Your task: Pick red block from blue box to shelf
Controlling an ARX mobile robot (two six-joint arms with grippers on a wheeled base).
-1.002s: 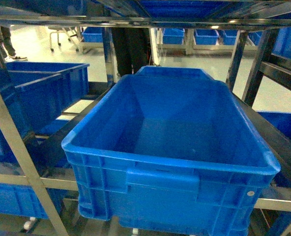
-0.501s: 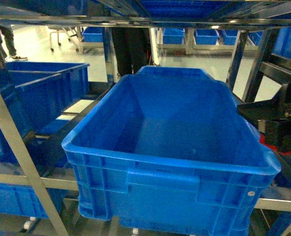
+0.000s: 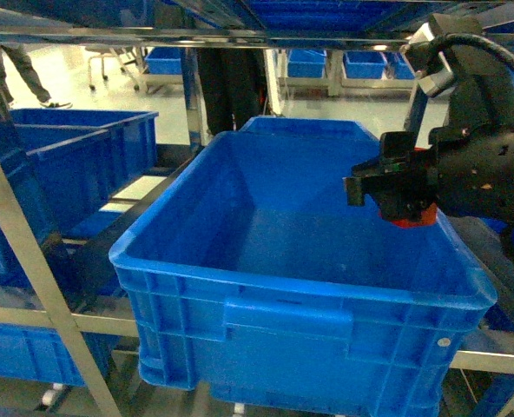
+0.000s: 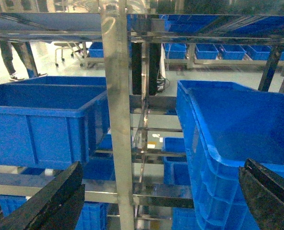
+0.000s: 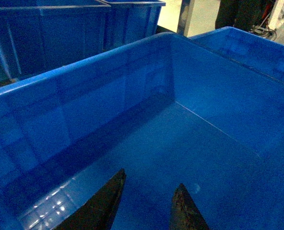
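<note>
My right gripper (image 3: 354, 188) reaches in from the right, over the large dark blue crate (image 3: 283, 287) on the shelf (image 3: 31, 261). A small piece of the red block (image 3: 411, 217) shows under its jaws, further back than the fingertips. In the right wrist view the gripper (image 5: 149, 184) hangs above the crate's bare floor (image 5: 180, 143); its tips stand a block's width apart and the block is hidden below the frame. My left gripper (image 4: 161, 201) is wide open in front of a shelf upright (image 4: 115, 96), holding nothing. The blue box is out of view.
More dark blue crates (image 3: 75, 161) sit on the shelf to the left and below. A steel rail (image 3: 240, 36) runs just above the crate. Slanted uprights (image 3: 461, 104) stand at the right. A person's legs (image 3: 227, 87) show behind the rack.
My right arm has come into the head view from the right edge and moved leftward, until its gripper hangs over the crate's right side.
</note>
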